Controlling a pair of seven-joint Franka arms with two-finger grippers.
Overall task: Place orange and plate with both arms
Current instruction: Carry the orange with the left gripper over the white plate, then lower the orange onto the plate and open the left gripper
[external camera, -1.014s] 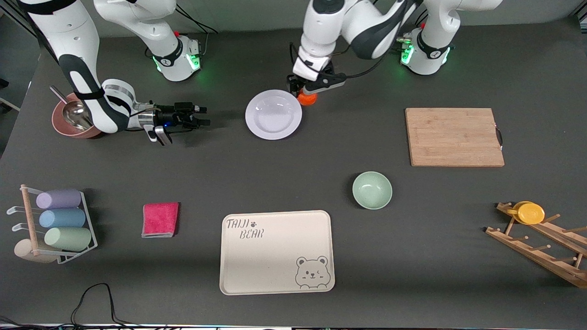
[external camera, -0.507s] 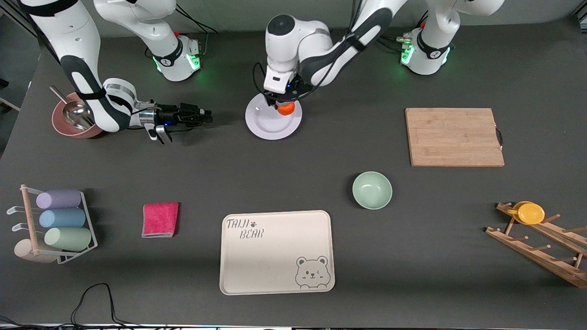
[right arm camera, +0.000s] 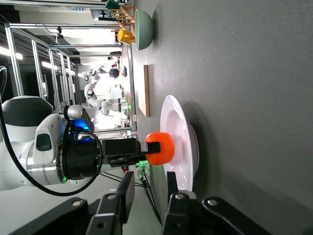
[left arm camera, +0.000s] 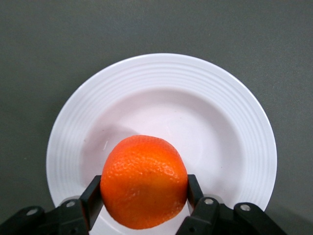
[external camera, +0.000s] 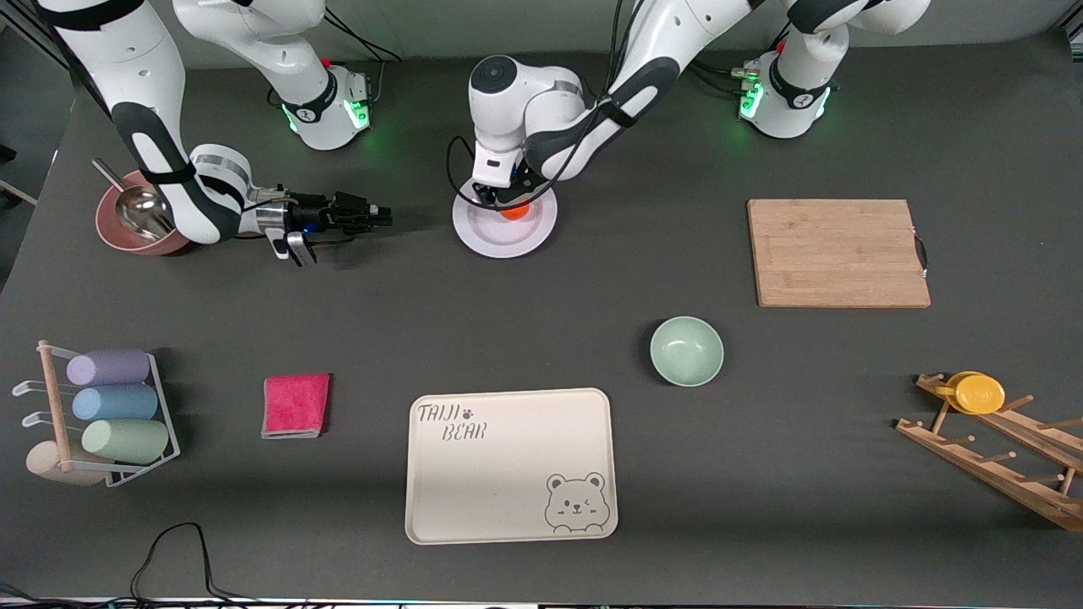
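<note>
Carrying the orange (left arm camera: 144,181), the left arm has swung from beside the plate (external camera: 482,241) to over its middle over the last few seconds; release onto it looks imminent. Plate lies flat on the table, round, no long axis, between the two arms' reach. Left gripper (external camera: 504,201) is clamped on the orange, which hangs just above the plate. Right gripper (right arm camera: 146,198) hovers low beside the plate, its jaws narrowed to a slim gap, holding nothing. Orange is near-spherical, no clear heading.
</note>
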